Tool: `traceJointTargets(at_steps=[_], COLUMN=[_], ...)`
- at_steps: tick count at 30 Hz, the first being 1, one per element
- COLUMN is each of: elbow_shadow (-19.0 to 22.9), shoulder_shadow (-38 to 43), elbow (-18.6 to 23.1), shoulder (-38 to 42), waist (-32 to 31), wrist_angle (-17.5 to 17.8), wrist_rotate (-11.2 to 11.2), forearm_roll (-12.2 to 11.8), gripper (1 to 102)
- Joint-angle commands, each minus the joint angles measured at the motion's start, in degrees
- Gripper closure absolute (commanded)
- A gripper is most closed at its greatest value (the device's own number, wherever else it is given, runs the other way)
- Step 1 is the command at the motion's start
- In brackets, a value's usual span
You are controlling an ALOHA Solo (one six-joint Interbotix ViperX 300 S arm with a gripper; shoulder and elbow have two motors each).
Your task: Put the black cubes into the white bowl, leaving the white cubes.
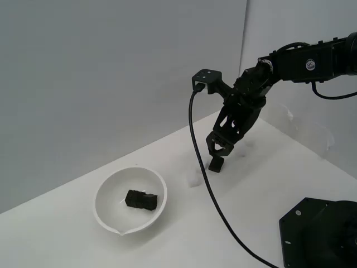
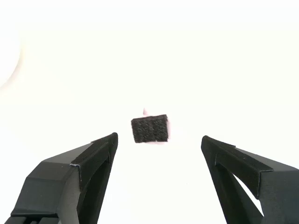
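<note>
Where the wrist view looks down, end effector (image 2: 159, 149) spread wide and holding nothing, lone black cube (image 2: 149, 129) on the table (image 2: 233, 70) beyond its fingertips, exterior view alone showing two black cubes (image 1: 141, 199) inside the white bowl (image 1: 103, 209), white cube (image 1: 194, 177) nearby

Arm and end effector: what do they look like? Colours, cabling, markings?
The arm is matte black, built of blocky segments. A small round light marking sits on the upper link. A black cable runs from a black bracket with screw holes near the wrist, down across the table. The end effector is black too: two angular fingers with cut-out openings, edges faintly pale in the wrist view.
</note>
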Motion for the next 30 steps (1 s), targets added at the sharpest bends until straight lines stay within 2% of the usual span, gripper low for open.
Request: traceJointTargets(at_steps=[1,6,10,12,30], elbow_shadow=[0.3,1.1,1.1,1.1,1.0], shoulder_shadow=[0.9,-1.4,-2.9,-3.4,-10.4], elbow=[0.5,1.2,1.2,1.2,1.1], shoulder=[0.4,-1.8,-3.3,-3.9,-10.7], waist=[-0.5,-0.5,-0.6,-1.1,-1.9], wrist_angle=[-0.4,-2.5,-2.6,-2.8,-7.0], wrist_rotate=[0.7,1.4,2.6,3.1,4.0], forearm_roll=[-0.7,-1.1,-3.8,-4.3,-4.3], gripper=[3,3,3,3,3])
